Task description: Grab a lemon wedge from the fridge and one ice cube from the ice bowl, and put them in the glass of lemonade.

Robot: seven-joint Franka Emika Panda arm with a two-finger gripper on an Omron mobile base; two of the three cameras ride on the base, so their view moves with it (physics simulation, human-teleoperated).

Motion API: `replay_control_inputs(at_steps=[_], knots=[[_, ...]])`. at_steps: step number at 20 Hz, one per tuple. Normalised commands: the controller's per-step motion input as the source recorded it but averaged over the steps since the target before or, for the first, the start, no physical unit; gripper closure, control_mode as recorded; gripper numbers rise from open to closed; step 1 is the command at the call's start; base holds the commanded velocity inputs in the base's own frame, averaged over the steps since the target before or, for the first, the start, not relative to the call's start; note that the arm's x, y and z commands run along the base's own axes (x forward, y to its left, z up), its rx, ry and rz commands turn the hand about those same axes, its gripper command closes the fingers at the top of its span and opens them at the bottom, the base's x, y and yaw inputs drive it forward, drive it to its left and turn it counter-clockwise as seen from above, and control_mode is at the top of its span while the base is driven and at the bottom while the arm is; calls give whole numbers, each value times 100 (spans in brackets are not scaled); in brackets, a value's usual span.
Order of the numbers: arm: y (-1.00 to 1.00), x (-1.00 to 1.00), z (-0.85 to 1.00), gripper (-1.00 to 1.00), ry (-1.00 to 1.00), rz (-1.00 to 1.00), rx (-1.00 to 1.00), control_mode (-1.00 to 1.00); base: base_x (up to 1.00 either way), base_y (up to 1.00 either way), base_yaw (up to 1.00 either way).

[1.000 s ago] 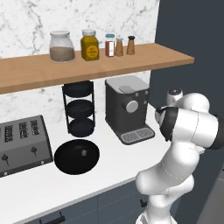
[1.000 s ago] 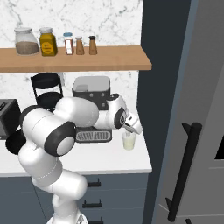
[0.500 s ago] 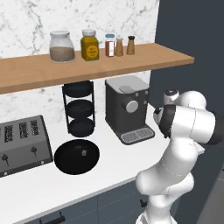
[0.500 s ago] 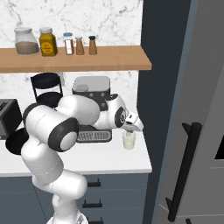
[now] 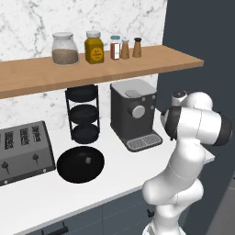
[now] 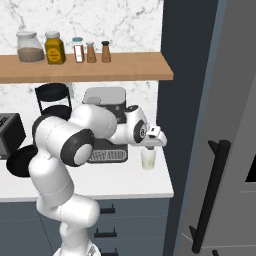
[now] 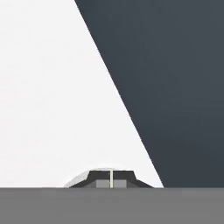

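- The gripper point(image 6: 148, 146) sits at the centre of the right base view, directly above the glass of lemonade point(image 6: 148, 159); in the hand view its two dark fingertips point(image 7: 101, 184) meet with just a thin seam between them, so the claw is clenched, and nothing can be seen held in it.
- The glass of lemonade stands on the white counter point(image 6: 125, 180) near its right end, just right of the coffee machine point(image 6: 106, 100) and close to the fridge point(image 6: 220, 125), which takes up the right part of that frame with its black bar handle point(image 6: 209, 195) at lower right.
- In the left base view the ice bowl point(image 5: 80, 163) lies flat on the counter at lower centre-left, a small pale piece resting in it (too small to tell what it is).
- The bowl lies just right of the toaster point(image 5: 23, 151) and in front of the black three-tier round rack point(image 5: 83, 114); the coffee machine point(image 5: 134, 114) stands to the right of the rack.
- A wooden shelf point(image 5: 92, 69) crosses the upper part of that view, carrying a glass jar of brownish grains point(image 5: 64, 48), a yellow jar point(image 5: 94, 47) and three small shakers point(image 5: 125, 48).
- The hand view shows white counter at left and a dark grey surface at right, split by a slanting edge.
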Motion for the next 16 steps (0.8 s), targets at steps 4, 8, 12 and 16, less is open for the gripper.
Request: replay_control_inputs(at_steps=[4, 8, 12, 16], knots=[[-4, -37, 12, 100, 0, 11, -1, -100, 0, 0, 0], [0, -33, 35, 100, 0, 8, 0, -100, 0, 0, 0], [4, -52, 28, 100, 0, 2, 0, -100, 0, 0, 0], [41, -65, 14, 100, -6, 0, -2, -100, 0, 0, 0]])
